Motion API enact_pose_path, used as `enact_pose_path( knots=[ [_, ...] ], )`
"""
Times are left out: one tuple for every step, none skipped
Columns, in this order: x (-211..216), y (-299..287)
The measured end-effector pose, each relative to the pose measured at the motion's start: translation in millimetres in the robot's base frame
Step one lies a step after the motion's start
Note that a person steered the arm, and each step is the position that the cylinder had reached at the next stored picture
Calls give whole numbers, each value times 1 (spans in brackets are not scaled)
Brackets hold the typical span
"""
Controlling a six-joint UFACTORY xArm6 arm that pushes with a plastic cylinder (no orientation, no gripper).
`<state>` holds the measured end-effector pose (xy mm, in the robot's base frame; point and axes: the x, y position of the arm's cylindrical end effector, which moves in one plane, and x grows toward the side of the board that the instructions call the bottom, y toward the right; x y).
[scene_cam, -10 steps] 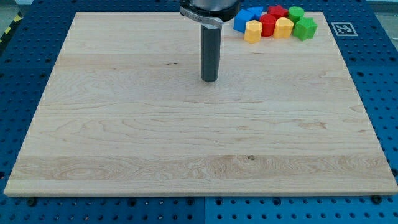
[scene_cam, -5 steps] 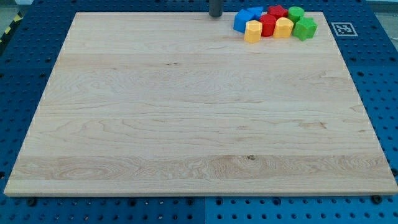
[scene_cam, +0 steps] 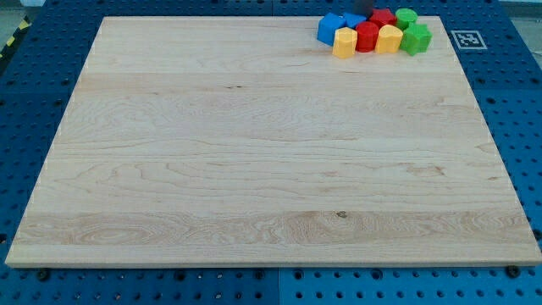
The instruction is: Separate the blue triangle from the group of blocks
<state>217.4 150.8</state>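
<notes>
A tight cluster of blocks sits at the board's top right edge. A blue block (scene_cam: 329,29) is at its left end, with a second blue block (scene_cam: 352,19) just behind it; which of them is the triangle I cannot tell. Two yellow blocks (scene_cam: 344,42) (scene_cam: 387,38) and a red block (scene_cam: 366,36) form the front row. A second red block (scene_cam: 382,16) and a green cylinder (scene_cam: 405,16) stand behind, and a green block (scene_cam: 416,39) closes the right end. Only the lowest bit of my rod shows at the view's top; my tip (scene_cam: 362,12) is right behind the second blue block and the rear red block.
The wooden board (scene_cam: 254,169) lies on a blue perforated table. A black-and-white marker tag (scene_cam: 467,39) sits on the table just right of the cluster.
My rod has moved from the board's upper middle up to the top edge, then right to behind the cluster. Some of the blocks have shifted slightly.
</notes>
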Motion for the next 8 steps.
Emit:
enact_pose_path(
  knots=[
    [12,-33],
    [26,-72],
    [53,-94],
    [77,-94],
    [89,-82],
    [127,-66],
    [169,-46],
    [207,0]
  ],
)
